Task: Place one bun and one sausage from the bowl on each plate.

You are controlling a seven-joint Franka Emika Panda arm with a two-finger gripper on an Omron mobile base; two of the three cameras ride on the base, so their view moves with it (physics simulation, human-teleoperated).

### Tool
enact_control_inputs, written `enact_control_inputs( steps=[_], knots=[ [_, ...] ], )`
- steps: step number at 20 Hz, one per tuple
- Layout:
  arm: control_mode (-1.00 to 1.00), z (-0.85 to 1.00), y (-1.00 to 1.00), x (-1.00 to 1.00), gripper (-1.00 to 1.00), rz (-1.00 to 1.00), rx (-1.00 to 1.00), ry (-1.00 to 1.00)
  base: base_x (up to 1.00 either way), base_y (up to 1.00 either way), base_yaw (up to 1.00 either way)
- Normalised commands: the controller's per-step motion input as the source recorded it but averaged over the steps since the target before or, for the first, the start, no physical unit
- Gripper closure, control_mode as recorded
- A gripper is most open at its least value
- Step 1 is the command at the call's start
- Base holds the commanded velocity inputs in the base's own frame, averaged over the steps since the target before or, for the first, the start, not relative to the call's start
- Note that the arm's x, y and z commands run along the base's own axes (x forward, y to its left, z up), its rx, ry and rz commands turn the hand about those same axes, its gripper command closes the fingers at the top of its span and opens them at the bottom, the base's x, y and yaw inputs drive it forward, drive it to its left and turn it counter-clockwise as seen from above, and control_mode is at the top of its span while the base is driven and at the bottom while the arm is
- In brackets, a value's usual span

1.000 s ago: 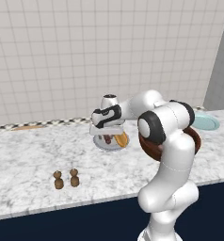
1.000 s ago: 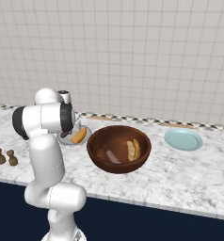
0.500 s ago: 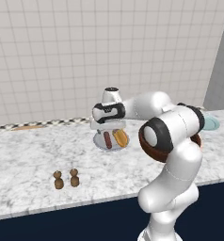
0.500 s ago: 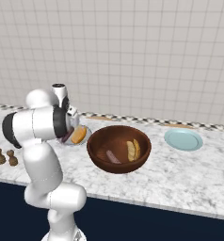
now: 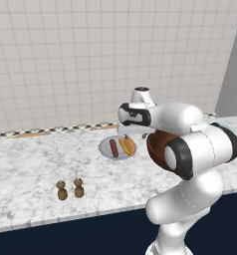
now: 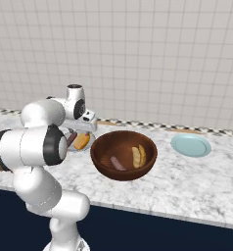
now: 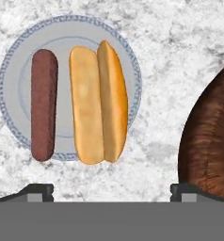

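While the bowl [image 6: 123,154] sat at centre of the right base view, apparently with a sausage and bun inside, we noted the pale blue-green plate [image 6: 190,145] bare at right. On the grey plate [image 7: 10,70], upper left of the hand view, a bun [image 7: 99,103] now lay beside a sausage [image 7: 43,104]. Our gripper [image 7: 111,190] had just spread wide, empty, having let the sausage go; one plate finished.
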Motion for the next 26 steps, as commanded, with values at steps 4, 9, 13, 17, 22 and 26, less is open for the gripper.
enact_control_inputs(
  steps=[4, 9, 13, 17, 22, 26],
  knots=[
    [-1.00, 0.03, -0.93, -0.07, -1.00, 0.00, -0.09, 0.00, 0.00, 0.00, 0.00],
    [-1.00, 0.00, -0.88, 0.00, -1.00, 0.00, -0.12, 0.00, 0.00, 0.00, 0.00],
    [-1.00, 0.00, -0.98, 0.02, -1.00, -0.01, -0.09, 0.04, 0.00, 0.00, 0.00],
    [-1.00, 0.00, -0.78, 0.00, -1.00, -0.01, 0.00, 0.01, 0.00, 0.00, 0.00],
    [-1.00, -0.02, -0.58, 0.04, -1.00, 0.00, 0.00, 0.00, 0.00, 0.00, 0.00],
    [-1.00, -0.15, -0.56, 0.03, -1.00, 0.00, -0.01, 0.00, 0.00, 0.00, 0.00]
  ],
)
